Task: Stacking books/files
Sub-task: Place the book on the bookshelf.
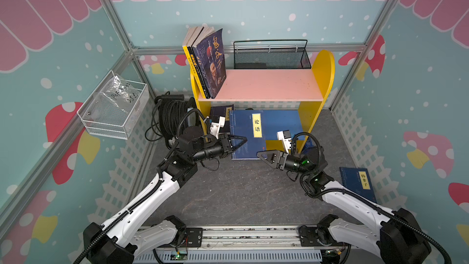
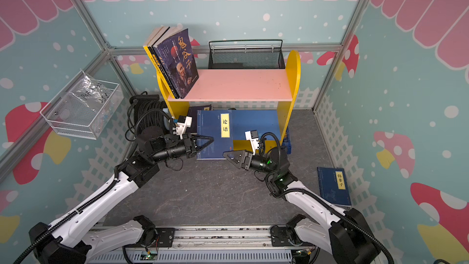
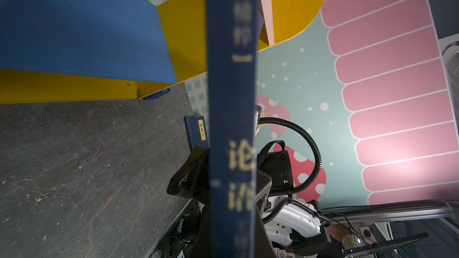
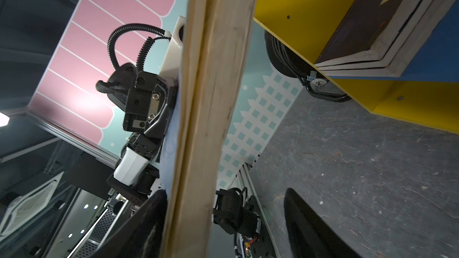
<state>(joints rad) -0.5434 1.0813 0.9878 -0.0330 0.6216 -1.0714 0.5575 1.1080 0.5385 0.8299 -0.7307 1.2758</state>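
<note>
Book (image 1: 245, 125) in left hand (image 1: 243, 140), seemingly tight

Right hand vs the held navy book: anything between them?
Nothing visible. The navy book is clamped by the left hand, and its page edge sits between the open fingers of the right hand.

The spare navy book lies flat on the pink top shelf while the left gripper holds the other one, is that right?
No: the spare navy book lies flat on the grey floor beside the right arm, as both top views show. The left gripper does hold the other navy book.
</note>
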